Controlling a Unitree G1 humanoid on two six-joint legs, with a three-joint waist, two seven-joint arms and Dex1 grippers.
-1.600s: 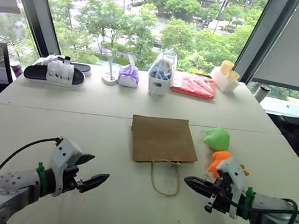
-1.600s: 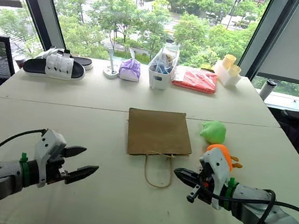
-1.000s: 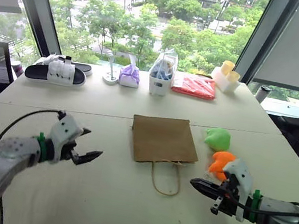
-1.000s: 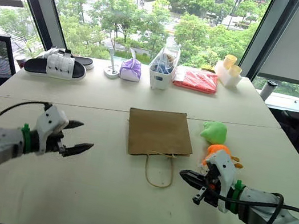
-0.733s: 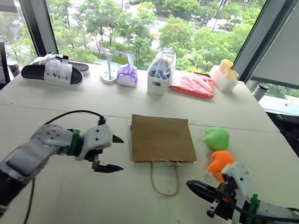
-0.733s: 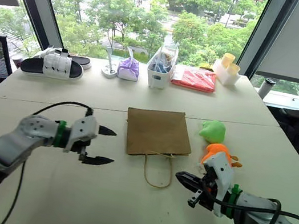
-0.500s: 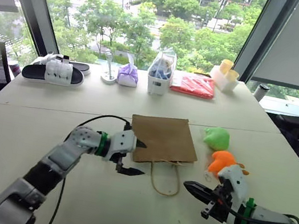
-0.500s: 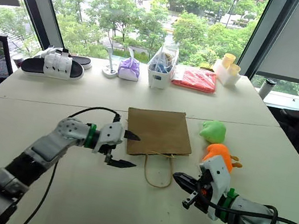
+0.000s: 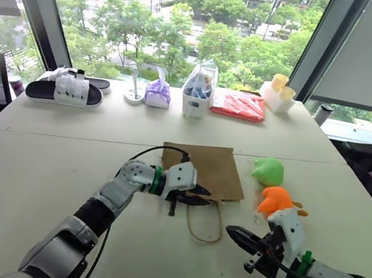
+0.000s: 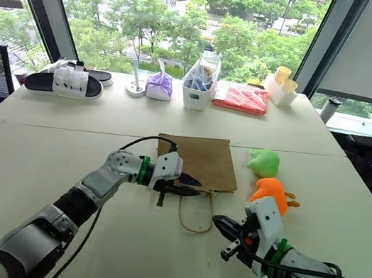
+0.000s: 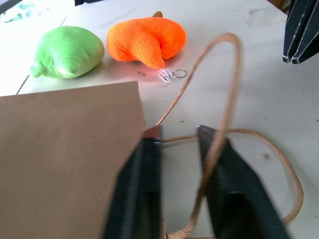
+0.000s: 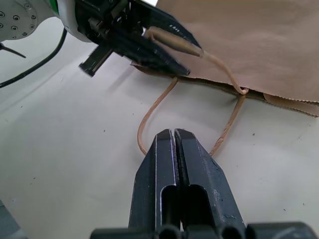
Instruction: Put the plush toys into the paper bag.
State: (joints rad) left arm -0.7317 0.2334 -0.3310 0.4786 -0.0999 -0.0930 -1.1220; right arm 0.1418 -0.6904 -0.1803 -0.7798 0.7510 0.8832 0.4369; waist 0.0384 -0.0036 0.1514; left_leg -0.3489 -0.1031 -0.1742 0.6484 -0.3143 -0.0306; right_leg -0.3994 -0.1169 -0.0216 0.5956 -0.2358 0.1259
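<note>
My left gripper (image 9: 198, 200) is clamped on the paper bag's (image 9: 202, 171) cord handle (image 12: 172, 45) at frame center. My right gripper (image 9: 235, 235) sits closed, lower right. Green plush (image 9: 269, 171) and orange plush (image 9: 277, 199) lie right of the bag.

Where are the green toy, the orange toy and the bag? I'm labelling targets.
green toy (image 9: 270, 171), left eye view, middle of its rounded body
orange toy (image 9: 275, 198), left eye view, middle of its body
bag (image 9: 214, 165), left eye view, bare brown face near its centre
</note>
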